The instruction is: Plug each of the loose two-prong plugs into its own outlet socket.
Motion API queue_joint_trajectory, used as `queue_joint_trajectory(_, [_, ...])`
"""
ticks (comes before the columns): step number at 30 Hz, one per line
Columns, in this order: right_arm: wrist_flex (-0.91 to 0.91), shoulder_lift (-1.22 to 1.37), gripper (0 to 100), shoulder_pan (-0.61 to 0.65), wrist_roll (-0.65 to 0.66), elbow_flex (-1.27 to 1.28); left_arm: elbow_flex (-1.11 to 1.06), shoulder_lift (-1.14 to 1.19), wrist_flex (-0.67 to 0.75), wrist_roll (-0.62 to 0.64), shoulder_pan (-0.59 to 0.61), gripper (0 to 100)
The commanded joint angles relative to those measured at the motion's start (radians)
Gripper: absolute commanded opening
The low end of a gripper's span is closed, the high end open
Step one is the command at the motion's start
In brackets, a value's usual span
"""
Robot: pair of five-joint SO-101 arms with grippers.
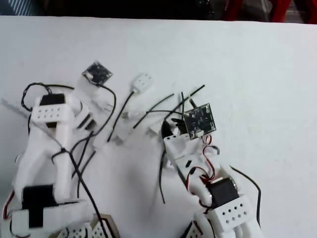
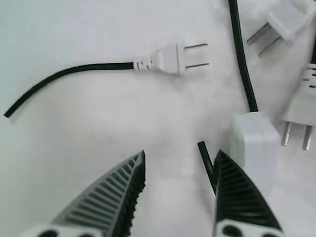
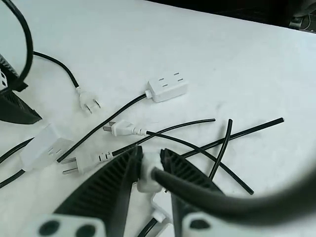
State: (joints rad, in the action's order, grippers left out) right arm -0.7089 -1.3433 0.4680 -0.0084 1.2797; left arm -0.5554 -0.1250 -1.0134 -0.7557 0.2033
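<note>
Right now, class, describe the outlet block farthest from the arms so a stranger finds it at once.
On the white table, look beyond the tangle of black cords, toward the far edge. There lies a small white outlet block by itself; unlike the plugs near it, it shows slots, not prongs.

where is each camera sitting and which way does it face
High view: fixed above the table, looking down; shows left arm and right arm.
Left wrist view: on the left arm's wrist, facing down at a loose plug; shows the open left end effector.
Right wrist view: on the right arm's wrist, looking across the table; shows the right end effector shut on a white plug.
Shared: high and right wrist views both show the outlet socket.
</note>
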Motion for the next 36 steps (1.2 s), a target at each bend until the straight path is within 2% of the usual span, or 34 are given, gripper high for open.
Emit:
queue_joint_trajectory(1, [0.021, -0.012, 1.7, -0.01, 0.0, -0.008, 0.017, 0.05, 0.023, 0.003, -0.01, 23])
queue_joint_trajectory(12, [0.021, -0.012, 1.7, -0.01, 0.0, -0.008, -0.087, 0.051, 0.006, 0.014, -0.174, 23])
queue_joint_trajectory(18, [0.021, -0.012, 1.7, -0.01, 0.0, -0.008, -0.094, 0.039, 0.0, 0.104, -0.189, 23])
queue_joint_trajectory(26, [0.021, -0.012, 1.7, -0.01, 0.0, -0.008, -0.186, -0.26, -0.055, 0.146, -0.199, 23])
queue_joint_trajectory(32, [0.019, -0.012, 1.7, -0.01, 0.0, -0.008, -0.39, -0.467, -0.049, 0.152, -0.346, 23])
queue_joint_trajectory(36, [0.018, -0.012, 1.7, -0.01, 0.0, -0.008, -0.414, -0.542, -0.049, 0.153, -0.363, 23])
